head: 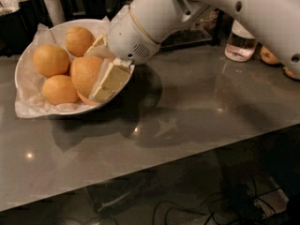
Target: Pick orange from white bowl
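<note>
The white bowl [19, 69], lined with crumpled white paper, stands at the left of the grey table and holds several oranges. My gripper [102, 64] reaches into the bowl's right side from the big white arm above. One cream finger [111, 78] lies against the right side of the front orange [85, 74]; a second finger edge shows behind it. The gripper looks shut on this orange, which sits higher than the others and lies inside the bowl's near rim. Three more oranges [50, 60] lie to the left and behind.
The glossy grey table [187, 111] stretches right and forward from the bowl. A clear container [240, 43] stands at the back right, with brownish items [269, 55] beside it. Dark containers line the back edge. Cables lie on the floor under the table.
</note>
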